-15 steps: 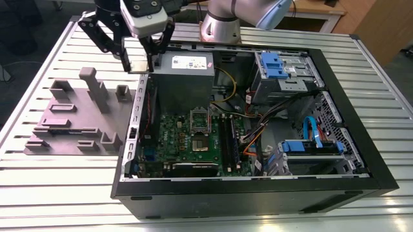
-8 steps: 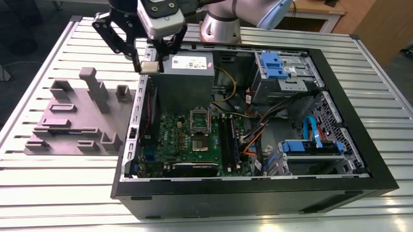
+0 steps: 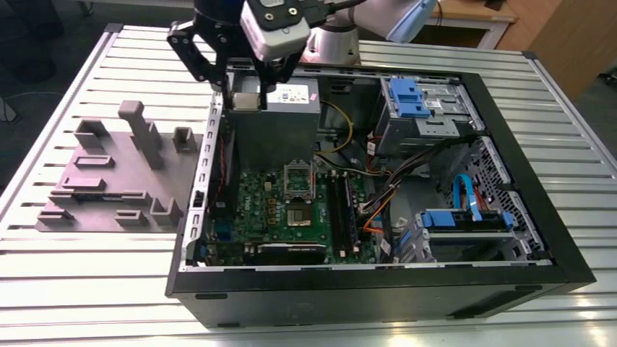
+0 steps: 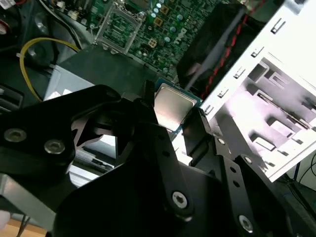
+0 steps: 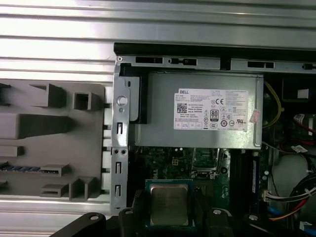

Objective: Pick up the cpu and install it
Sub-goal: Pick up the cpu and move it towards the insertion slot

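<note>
Nearest the lens in both wrist views: black links of the gripper, jaws clenched on two opposite edges of the cpu, silver lid turned toward the camera. In the exterior view, hangs in the upper left of the frame, above the grey power supply at the far side of the open computer case. Well apart from the green motherboard lower in the frame, and not yet over the cpu socket, near the middle of the frame with its metal frame just beside it. Grey-purple fixture block on the slatted table, at the exterior view's left, outside the case.

Risks, only as a judgement: grips thin rims alone, so may let the chip slip or tilt in a quick move. Could bend socket pins if set down turned the wrong way or not level. Could also catch a wall of the case or the yellow cable during any descent.
</note>
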`<state>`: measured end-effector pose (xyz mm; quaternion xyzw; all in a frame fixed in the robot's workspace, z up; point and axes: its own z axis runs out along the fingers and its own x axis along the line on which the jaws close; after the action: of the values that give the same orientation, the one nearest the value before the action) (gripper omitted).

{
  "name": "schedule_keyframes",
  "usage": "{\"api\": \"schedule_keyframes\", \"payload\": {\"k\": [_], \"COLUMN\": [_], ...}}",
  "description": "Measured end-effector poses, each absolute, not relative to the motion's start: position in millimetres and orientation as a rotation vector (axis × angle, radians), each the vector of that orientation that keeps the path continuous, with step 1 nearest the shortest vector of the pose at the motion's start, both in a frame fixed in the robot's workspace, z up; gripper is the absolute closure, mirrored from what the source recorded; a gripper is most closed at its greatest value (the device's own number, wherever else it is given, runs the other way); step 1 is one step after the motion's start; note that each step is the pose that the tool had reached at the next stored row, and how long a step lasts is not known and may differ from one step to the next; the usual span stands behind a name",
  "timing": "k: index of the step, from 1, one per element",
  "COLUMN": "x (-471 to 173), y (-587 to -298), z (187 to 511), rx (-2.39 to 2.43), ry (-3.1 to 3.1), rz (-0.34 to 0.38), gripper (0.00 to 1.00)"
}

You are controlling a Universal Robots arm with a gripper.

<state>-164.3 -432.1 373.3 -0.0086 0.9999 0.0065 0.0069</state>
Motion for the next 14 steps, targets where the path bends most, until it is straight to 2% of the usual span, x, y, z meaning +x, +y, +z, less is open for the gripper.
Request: {"api": "schedule_keyframes", "payload": {"k": [6, 14], "x": [-146, -140], "y": [-432, -447], "z": [373, 369], "rx": [-0.027, -0.026], "ry": [3.128, 3.128], "rz": [0.020, 0.020], "gripper": [0.53, 0.53]}}
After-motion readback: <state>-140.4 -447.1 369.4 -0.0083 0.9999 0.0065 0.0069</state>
